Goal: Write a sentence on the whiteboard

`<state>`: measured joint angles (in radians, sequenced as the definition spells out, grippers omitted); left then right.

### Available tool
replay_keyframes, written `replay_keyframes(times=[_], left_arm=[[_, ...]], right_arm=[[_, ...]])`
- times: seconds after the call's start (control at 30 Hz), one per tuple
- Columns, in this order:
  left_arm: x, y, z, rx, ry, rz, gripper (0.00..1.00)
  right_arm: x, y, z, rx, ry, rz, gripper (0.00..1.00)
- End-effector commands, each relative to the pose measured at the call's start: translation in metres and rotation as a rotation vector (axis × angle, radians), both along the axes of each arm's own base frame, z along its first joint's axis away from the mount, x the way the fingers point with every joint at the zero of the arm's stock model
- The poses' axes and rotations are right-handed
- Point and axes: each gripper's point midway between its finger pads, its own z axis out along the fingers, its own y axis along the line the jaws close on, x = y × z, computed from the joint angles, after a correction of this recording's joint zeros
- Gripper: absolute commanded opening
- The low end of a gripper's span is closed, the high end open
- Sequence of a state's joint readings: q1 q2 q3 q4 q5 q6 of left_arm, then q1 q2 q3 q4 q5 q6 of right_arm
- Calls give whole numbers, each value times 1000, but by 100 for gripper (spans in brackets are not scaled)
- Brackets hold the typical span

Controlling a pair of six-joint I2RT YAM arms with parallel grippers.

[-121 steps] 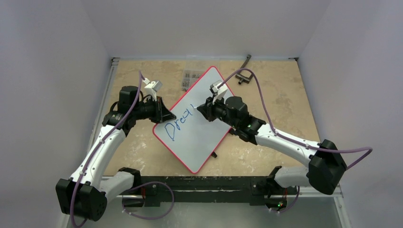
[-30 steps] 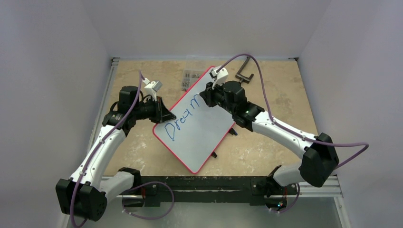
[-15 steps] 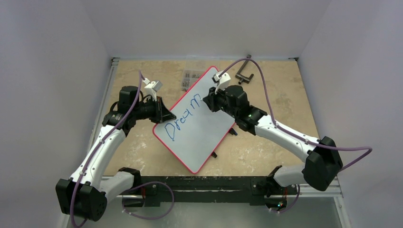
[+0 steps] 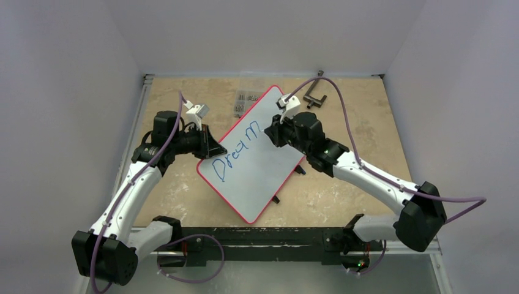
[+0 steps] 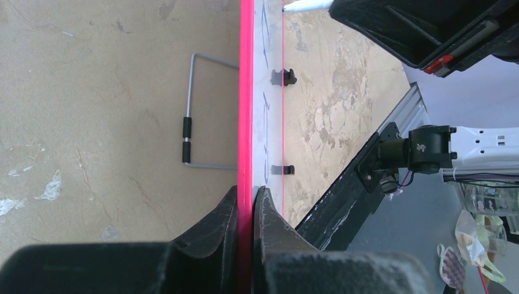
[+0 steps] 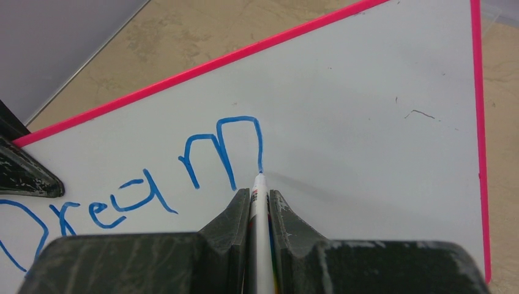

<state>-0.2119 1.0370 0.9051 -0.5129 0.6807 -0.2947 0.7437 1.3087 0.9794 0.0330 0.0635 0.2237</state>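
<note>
The whiteboard [image 4: 257, 165], white with a thin red rim, lies tilted in the middle of the table. Blue lettering [image 4: 235, 150] on it reads "Dream"; it also shows in the right wrist view [image 6: 153, 184]. My left gripper [image 4: 215, 149] is shut on the board's left edge, its jaws pinching the red rim [image 5: 246, 122]. My right gripper [image 4: 272, 131] is shut on a white marker [image 6: 259, 202], whose tip touches the board at the foot of the last stroke of the "m". The marker tip also shows in the left wrist view [image 5: 306, 5].
A clear plastic box of screws lies on the table behind the board. A dark metal clamp [image 4: 314, 95] lies at the back right. A wire stand [image 5: 190, 110] shows under the board. Black clips [image 4: 298, 170] sit by its right edge. The black rail [image 4: 263, 242] runs along the front.
The lettering has grown from "Drea" to "Dream". My right gripper drew the "m", moving along the board and now down its last stroke. The left gripper has held still.
</note>
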Motion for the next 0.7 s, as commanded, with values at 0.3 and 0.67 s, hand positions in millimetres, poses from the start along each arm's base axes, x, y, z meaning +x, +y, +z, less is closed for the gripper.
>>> replay_keyframes(times=[0.3,0.67], left_arm=[[11,18,-15,151,-107,6,0],[10,17,-14,149,-110,5,0]], right_arm=[[24,-19,79,125,-174,-147,0],[48,-13,78,129,-171,-165,0]])
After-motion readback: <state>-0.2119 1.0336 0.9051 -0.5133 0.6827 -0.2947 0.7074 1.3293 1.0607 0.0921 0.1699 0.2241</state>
